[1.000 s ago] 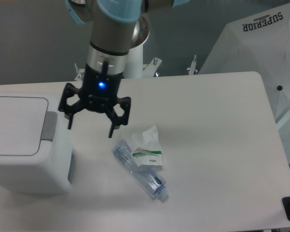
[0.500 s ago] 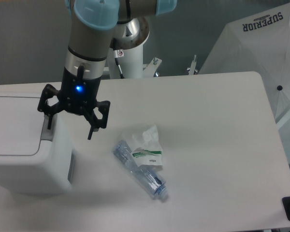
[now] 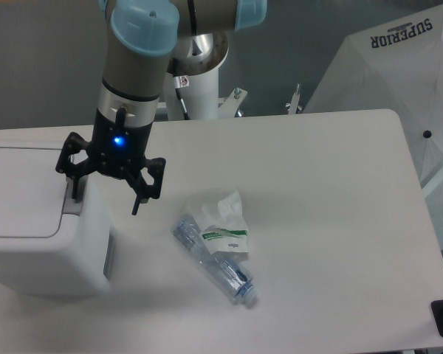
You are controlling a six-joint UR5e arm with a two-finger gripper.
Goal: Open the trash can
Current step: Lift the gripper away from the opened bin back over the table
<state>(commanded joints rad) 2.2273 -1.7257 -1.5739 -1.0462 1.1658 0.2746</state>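
Gripper [image 3: 105,198] with fingers spread wide, one finger [image 3: 76,188] over the grey strip of the closed trash can [image 3: 37,221], beside a crushed bottle [image 3: 210,258] on the surface [image 3: 317,206].

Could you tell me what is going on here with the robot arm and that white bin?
The arm's gripper is open and holding nothing, positioned at the right edge of the white trash can, with one finger over the grey push-strip beside the lid. The lid lies flat, so the bin is not yet open. A crushed clear bottle and a crumpled wrapper lie untouched on the table.
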